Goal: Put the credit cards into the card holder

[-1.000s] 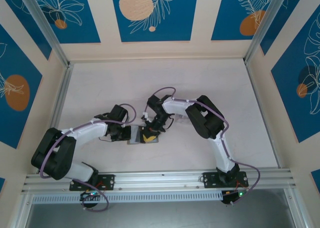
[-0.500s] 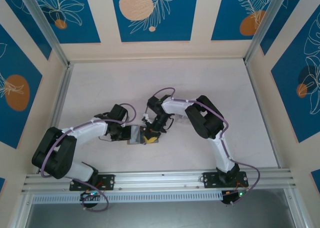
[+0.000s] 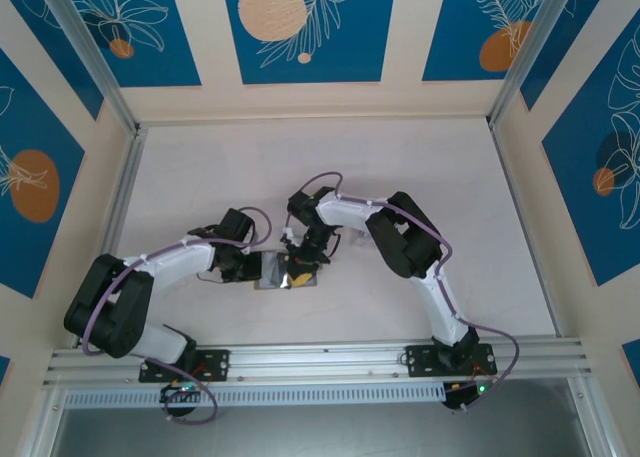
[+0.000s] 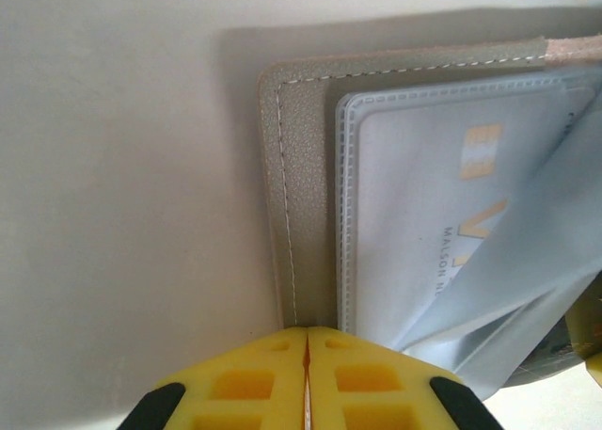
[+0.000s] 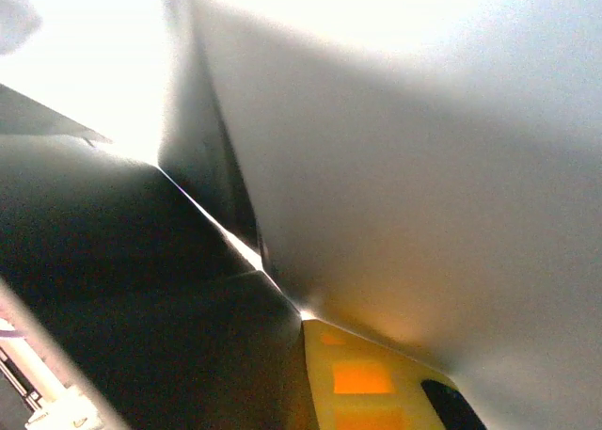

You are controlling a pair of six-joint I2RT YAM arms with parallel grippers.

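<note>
The grey card holder (image 3: pixel 268 274) lies open on the table between my two grippers. Up close, the card holder (image 4: pixel 301 167) shows a stitched rim and a white-grey credit card (image 4: pixel 414 167) inside a clear stitched pocket. My left gripper (image 4: pixel 307 334) is shut on the holder's near edge, its place from above being the holder's left side (image 3: pixel 254 267). A pale flap (image 4: pixel 527 261) rises off the pocket toward the lower right. My right gripper (image 3: pixel 298 266) is over the holder's right half, shut (image 5: pixel 306 315) on that pale flap (image 5: pixel 423 167). Other cards are hidden.
The white table (image 3: pixel 420 177) is walled by aluminium rails, one on the left (image 3: pixel 120 197) and one along the front (image 3: pixel 330 355). The right arm's elbow (image 3: pixel 405 232) stands just right of the holder.
The right arm has shifted slightly left and its gripper has stayed at the same height over the holder; less yellow shows there now. The left arm and the holder have stayed put.
</note>
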